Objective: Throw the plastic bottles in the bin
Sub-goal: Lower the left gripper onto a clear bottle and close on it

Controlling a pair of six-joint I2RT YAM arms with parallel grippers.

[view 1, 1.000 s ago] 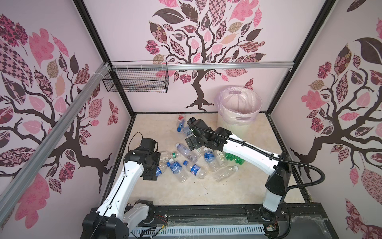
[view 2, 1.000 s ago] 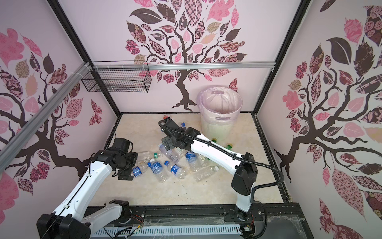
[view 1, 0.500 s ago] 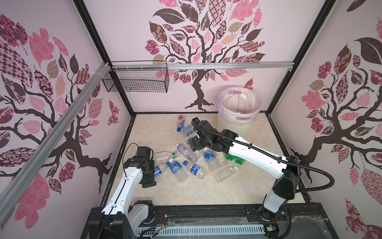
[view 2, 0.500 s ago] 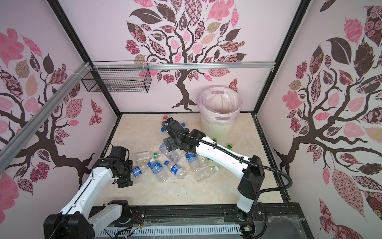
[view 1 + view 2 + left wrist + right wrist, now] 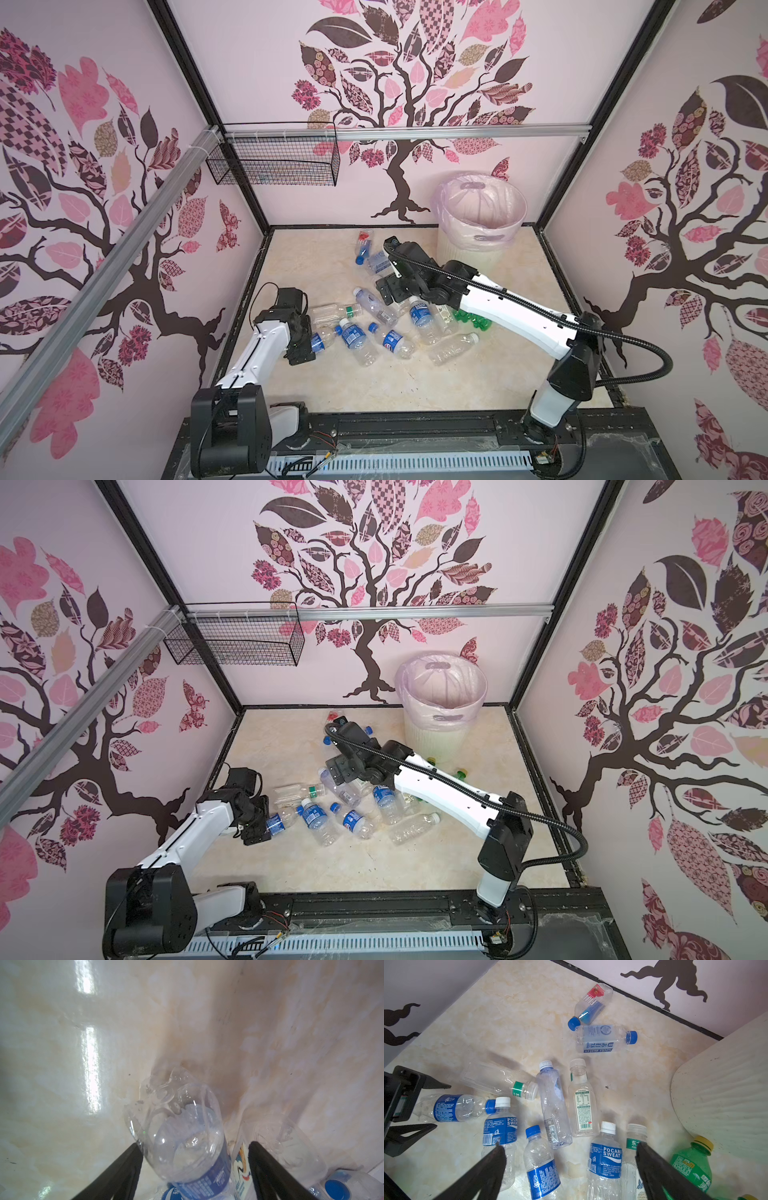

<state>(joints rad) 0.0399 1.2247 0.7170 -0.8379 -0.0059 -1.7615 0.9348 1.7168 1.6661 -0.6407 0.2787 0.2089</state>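
Cream marble-patterned counter (image 5: 386,386) carries the plastic bottles (image 5: 419,313), lying on their sides in a loose pile at its middle, with two more farther back. The bin (image 5: 478,253) stands upright at the back, right of the middle. A green bottle (image 5: 691,1165) lies just beside its base. The left end effector (image 5: 195,1144) sits low at the pile's left edge, jaws partly open around a blue-labelled bottle (image 5: 178,1122). One finger (image 5: 120,1174) touches it and the other stands clear. The right end effector (image 5: 569,1145) hovers over the pile, jaws wide, holding nothing.
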